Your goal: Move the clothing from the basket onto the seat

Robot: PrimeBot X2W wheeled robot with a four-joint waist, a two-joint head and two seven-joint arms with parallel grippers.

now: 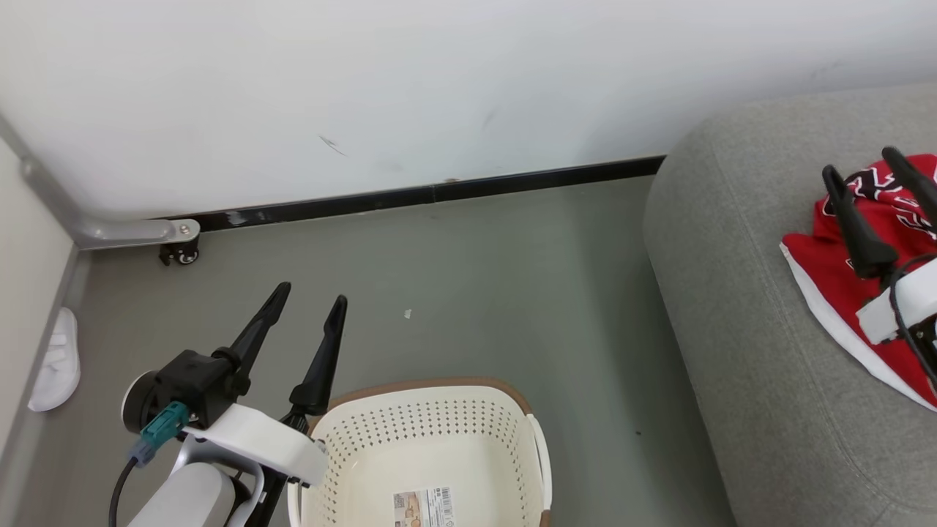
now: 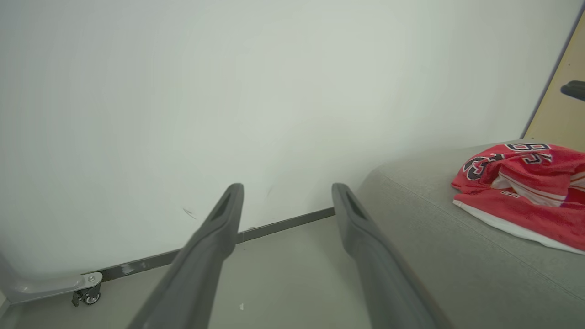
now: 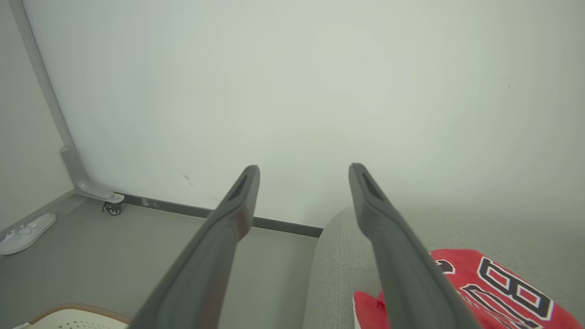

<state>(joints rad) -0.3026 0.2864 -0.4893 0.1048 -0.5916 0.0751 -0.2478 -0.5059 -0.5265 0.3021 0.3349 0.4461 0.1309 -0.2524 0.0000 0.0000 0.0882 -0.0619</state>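
Over the seat (image 1: 732, 329), hovering with right gripper (image 1: 860, 162) spread wide, pinching nothing, just above the clothing (image 1: 812, 271) lying crumpled on the grey fabric. Down at lower left, holding left gripper (image 1: 311, 293) likewise spread and bare, aiming toward the wall (image 1: 439, 88), just beside the brown rim of the basket (image 1: 439, 384).

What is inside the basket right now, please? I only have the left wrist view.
Observer: In the head view, the visible part of the basket holds nothing but a printed label.
Operator: Thanks. Is the right gripper holding anything?
Observer: No; its jaws stand open above the red clothing lying on the seat.
Operator: Anything lying at the robot's left?
Observer: A white slipper-like object lies beside the left wall.
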